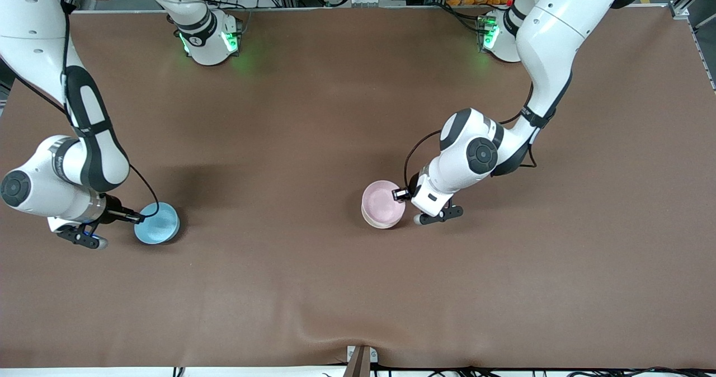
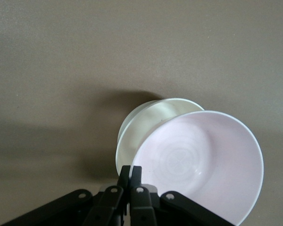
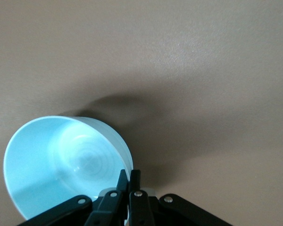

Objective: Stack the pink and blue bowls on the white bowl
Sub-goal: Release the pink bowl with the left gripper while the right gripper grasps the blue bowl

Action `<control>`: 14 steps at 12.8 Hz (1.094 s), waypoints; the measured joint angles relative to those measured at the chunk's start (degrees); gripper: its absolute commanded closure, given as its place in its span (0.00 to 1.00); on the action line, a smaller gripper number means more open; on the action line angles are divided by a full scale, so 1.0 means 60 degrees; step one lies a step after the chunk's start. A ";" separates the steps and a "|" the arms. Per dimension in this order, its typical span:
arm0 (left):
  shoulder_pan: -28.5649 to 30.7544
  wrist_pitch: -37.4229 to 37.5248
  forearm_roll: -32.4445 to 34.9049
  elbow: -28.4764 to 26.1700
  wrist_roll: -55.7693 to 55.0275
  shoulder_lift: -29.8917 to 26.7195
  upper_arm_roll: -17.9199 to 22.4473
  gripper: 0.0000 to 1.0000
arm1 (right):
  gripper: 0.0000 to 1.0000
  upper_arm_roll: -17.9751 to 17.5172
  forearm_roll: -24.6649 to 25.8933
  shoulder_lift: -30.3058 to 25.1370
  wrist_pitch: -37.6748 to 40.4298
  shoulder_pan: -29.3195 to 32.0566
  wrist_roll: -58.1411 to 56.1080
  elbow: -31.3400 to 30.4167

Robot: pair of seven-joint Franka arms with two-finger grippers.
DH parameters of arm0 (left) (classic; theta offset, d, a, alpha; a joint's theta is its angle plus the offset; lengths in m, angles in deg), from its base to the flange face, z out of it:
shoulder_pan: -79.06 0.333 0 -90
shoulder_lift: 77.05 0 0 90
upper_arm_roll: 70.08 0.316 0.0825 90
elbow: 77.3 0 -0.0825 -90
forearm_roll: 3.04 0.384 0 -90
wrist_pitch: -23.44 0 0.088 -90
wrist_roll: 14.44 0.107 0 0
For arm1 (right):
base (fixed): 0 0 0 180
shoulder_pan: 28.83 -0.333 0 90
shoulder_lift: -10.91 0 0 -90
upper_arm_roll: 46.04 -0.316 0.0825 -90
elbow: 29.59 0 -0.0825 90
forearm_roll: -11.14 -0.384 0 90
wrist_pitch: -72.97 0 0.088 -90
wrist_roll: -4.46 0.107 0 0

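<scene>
Left gripper (image 2: 130, 175) pinches the pink bowl's (image 1: 382, 202) rim, tilted over the white bowl (image 2: 146, 123); releasing askew risks a crooked nest. Right gripper (image 3: 129, 180) pinches the blue bowl's (image 1: 157, 224) rim; this thin grip may slip.

The brown table (image 1: 347, 114) lies bare around the white bowl (image 1: 384, 222) toward both arm bases and toward the front camera, so approach is unobstructed there. The white bowl's mouth is blocked from above by the pink bowl (image 1: 382, 201), which is pinched at its rim by the left gripper (image 1: 404, 193); that flank of the white bowl is taken up by the left arm. Well apart from the white bowl, toward the right arm's end, the blue bowl (image 1: 157, 224) is clamped at its rim by the right gripper (image 1: 139, 217).
</scene>
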 measured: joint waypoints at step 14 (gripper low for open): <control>0.0149 0.2187 0.0733 0.0864 0.0077 -0.1401 0.0899 0.00 | 1.00 -0.0159 -0.2099 -0.2951 0.2553 -0.2134 0.2824 0.0103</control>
